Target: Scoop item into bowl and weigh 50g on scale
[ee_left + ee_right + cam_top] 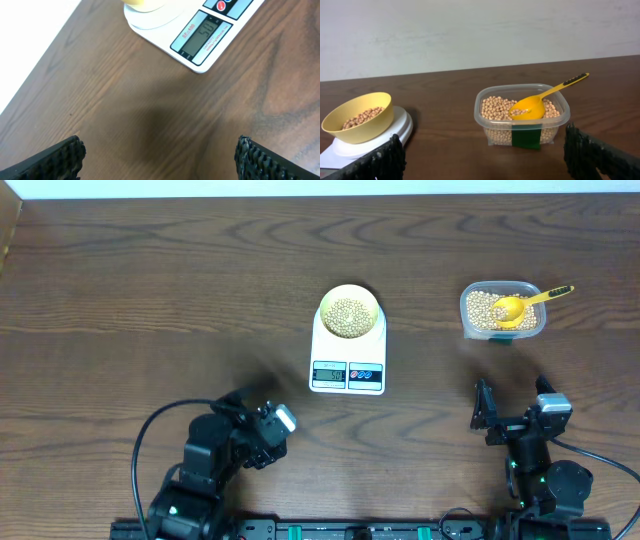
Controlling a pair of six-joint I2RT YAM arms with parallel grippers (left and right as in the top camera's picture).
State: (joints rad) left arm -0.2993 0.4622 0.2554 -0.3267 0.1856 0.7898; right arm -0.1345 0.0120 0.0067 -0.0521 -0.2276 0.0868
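Overhead: soybeans (348, 317) are sitting in the bowl (324, 310) on the scale (348, 352). The left gripper (262, 413) and right gripper (514, 402) are hanging wide, empty, well apart from it.
Left wrist: the display (202, 35) is showing blurred digits.
Right wrist: the scoop (527, 107) is lying in the tub (497, 132).
Scooping is looking finished; the weight is unconfirmed.

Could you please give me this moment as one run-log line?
bowl: on scale, holds beans | scoop: in tub | left end effector: open, empty | right end effector: open, empty
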